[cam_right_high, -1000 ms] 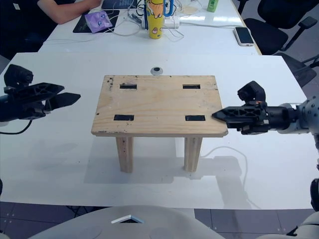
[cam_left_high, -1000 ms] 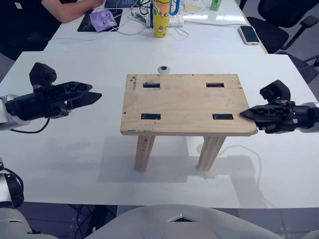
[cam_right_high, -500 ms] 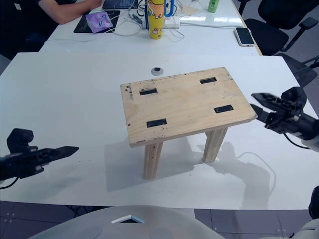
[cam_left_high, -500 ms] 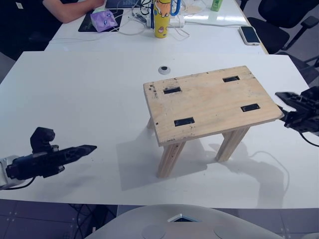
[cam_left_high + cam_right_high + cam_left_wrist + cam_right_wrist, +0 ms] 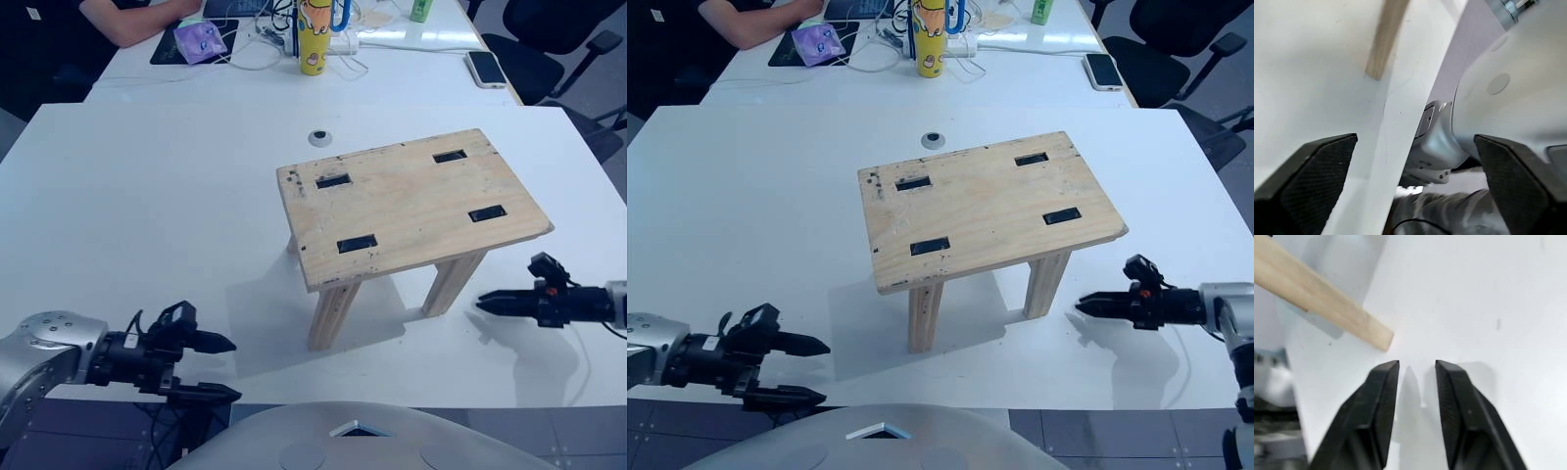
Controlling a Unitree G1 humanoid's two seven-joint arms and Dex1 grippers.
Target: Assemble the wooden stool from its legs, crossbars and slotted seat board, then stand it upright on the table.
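Left gripper (image 5: 235, 369): fingers spread wide, nothing between them. It sits low at the near-left edge of the table (image 5: 147, 196), well apart from the stool.

Stool (image 5: 411, 206): stands upright on the table, right of centre and turned a little askew to the table edges. The seat board (image 5: 392, 186) is on top with four dark slots (image 5: 357, 243) showing. Near-left leg (image 5: 331, 313) and near-right leg (image 5: 451, 286) are both planted on the tabletop. The crossbars are hidden under the board. I cannot tell whether the leg ends sit flush in the slots.

Right gripper (image 5: 482, 304): low over the tabletop, tips pointing at the near-right leg, close to its foot but not touching. The wrist view shows its fingers (image 5: 1382, 401) parted by a narrow gap and holding nothing.

Judgement: assembly looks finished, and the step in hand is bringing both grippers in to the stool's legs.

To do it well:
- Bring the right gripper straight in along its own line, up to the leg. A sideways sweep risks clipping the foot and skating the stool across the table.
- Lift the left gripper up before moving it inward, so it clears the table edge.
- Keep both arms clear of the seat board.
- Risk: if a leg joint is loose, a light knock could rack the frame.
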